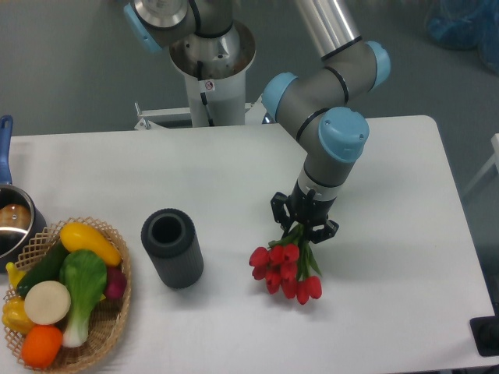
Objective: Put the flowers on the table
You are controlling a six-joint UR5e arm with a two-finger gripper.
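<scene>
The flowers (285, 270), a bunch of red tulips with green stems, hang head-down from my gripper (304, 224) over the middle right of the white table (390, 171). The gripper is shut on the green stems, which are mostly hidden between its black fingers. The red heads point toward the table's front edge and sit very close to the surface. I cannot tell whether they touch it.
A dark upright cylinder (171, 248) stands left of the flowers. A wicker basket (101, 327) with vegetables and fruit sits at the front left corner. A metal pot (14, 222) with a blue handle is at the left edge.
</scene>
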